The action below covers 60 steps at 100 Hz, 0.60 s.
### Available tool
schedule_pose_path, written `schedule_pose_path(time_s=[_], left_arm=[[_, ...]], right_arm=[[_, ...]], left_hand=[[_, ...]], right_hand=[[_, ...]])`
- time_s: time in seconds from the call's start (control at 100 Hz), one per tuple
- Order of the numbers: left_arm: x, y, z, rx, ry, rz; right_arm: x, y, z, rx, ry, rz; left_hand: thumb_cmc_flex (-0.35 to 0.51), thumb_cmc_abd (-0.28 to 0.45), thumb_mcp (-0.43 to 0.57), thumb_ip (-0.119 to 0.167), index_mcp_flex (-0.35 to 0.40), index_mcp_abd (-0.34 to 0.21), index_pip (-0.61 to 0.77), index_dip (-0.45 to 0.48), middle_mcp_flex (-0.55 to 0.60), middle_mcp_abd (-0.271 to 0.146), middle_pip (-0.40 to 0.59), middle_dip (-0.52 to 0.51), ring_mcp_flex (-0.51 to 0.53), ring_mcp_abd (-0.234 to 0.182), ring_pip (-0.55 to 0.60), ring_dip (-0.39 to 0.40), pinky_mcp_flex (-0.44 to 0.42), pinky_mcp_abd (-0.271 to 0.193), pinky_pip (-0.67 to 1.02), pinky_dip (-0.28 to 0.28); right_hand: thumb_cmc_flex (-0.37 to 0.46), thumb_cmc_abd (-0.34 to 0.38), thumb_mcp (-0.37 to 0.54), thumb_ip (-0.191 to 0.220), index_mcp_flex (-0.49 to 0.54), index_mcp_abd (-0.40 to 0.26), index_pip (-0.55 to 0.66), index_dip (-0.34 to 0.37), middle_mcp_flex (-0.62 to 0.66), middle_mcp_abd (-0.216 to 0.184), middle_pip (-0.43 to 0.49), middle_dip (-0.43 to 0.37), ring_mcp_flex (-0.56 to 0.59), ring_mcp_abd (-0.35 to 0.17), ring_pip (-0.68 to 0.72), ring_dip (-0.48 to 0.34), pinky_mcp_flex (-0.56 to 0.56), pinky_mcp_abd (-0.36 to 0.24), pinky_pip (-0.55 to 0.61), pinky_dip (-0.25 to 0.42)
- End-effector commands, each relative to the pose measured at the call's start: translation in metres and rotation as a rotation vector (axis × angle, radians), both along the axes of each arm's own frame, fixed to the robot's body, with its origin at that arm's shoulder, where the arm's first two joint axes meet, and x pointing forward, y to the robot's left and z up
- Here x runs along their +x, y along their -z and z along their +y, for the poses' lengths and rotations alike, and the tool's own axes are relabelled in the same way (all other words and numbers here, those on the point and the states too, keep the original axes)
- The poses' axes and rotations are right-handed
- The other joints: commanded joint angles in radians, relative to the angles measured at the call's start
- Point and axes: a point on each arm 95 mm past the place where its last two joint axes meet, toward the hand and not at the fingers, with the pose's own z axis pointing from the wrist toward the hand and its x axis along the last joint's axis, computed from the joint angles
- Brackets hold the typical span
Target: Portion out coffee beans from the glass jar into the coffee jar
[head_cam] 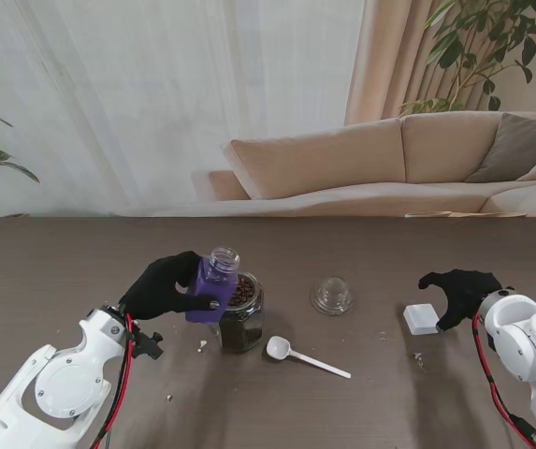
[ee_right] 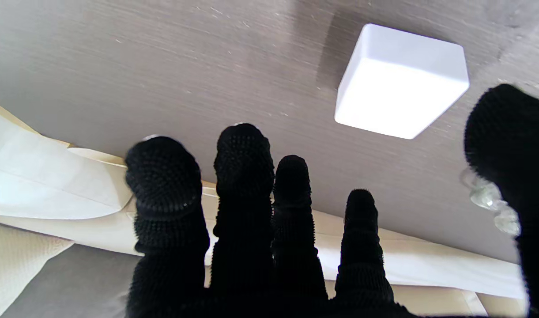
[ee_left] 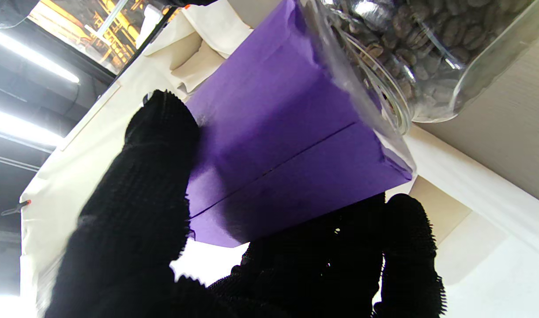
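Setting: grey-brown wood-grain desk [head_cam: 361, 393] with a beige sofa [head_cam: 408, 164] and pale curtain beyond its far edge; leafy plants in the far right and left corners.
Writing: no brand or lettering can be read; the purple label is plain on the faces that show.
Coffee jar: purple-wrapped coffee jar [head_cam: 210, 285] with a clear, uncapped neck, lifted off the desk left of centre.
Left hand: black-gloved left hand [head_cam: 162, 286] is wrapped around the coffee jar, fingers [ee_left: 159, 145] on one purple face and thumb on the opposite side.
Jar axis: its long axis runs near upright, tilted a little, mouth up and leaning to the right and far side.
Glass jar: faceted glass jar [head_cam: 241, 316] of dark coffee beans [ee_left: 410, 39] stands on the desk just to the right of the coffee jar, touching or almost touching it; its mouth is open.
Glass lid: domed clear lid [head_cam: 332, 296] lies on the desk to the right of the glass jar, apart from it.
Spoon: white spoon [head_cam: 305, 357] lies nearer to me, bowl toward the glass jar, handle pointing right.
Right hand: right hand [head_cam: 459, 292] hangs at the right side, fingers spread and holding nothing.
White block: small white block [head_cam: 421, 319] sits on the desk just beside the right hand, beyond the fingertips, not gripped.
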Motion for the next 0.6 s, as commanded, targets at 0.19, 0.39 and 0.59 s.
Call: schedule_pose_path(time_s=[0.19, 0.39, 0.59], left_arm=[[0.001, 0.000, -0.004, 0.016, 0.019, 0.016], [0.001, 0.000, -0.006, 0.024, 0.022, 0.023], [0.001, 0.000, -0.007, 0.026, 0.020, 0.025]], right_arm=[[0.007, 0.007, -0.011, -0.047, 0.013, 0.055], [0.010, 0.013, -0.008, -0.061, 0.005, 0.072], [0.011, 0.029, -0.004, -0.088, -0.006, 0.082]], left_hand=[[0.189, 0.120, 0.354, 0.060, 0.096, -0.045, 0.395, 0.064, 0.085, -0.073, 0.072, 0.025, 0.023, 0.031, -0.004, 0.014, -0.028, -0.058, 0.044, 0.027], [0.188, 0.119, 0.354, 0.060, 0.096, -0.043, 0.395, 0.064, 0.085, -0.073, 0.072, 0.025, 0.022, 0.031, -0.004, 0.014, -0.028, -0.059, 0.044, 0.027], [0.188, 0.119, 0.355, 0.060, 0.096, -0.043, 0.394, 0.064, 0.085, -0.072, 0.072, 0.025, 0.022, 0.032, -0.004, 0.014, -0.029, -0.058, 0.044, 0.027]], right_hand=[[-0.074, -0.084, 0.064, -0.038, -0.055, 0.056, -0.024, -0.022, -0.054, -0.021, 0.027, 0.020, -0.033, -0.004, 0.027, 0.015, -0.380, -0.014, 0.020, 0.033], [-0.105, -0.076, 0.067, -0.042, -0.043, 0.072, -0.024, -0.021, -0.062, -0.018, 0.029, 0.021, -0.044, 0.001, 0.028, 0.015, -0.384, -0.014, 0.016, 0.035], [-0.131, -0.056, 0.063, -0.046, -0.041, 0.091, -0.022, -0.022, -0.072, -0.014, 0.025, 0.022, -0.050, 0.001, 0.024, 0.013, -0.383, -0.016, 0.016, 0.038]])
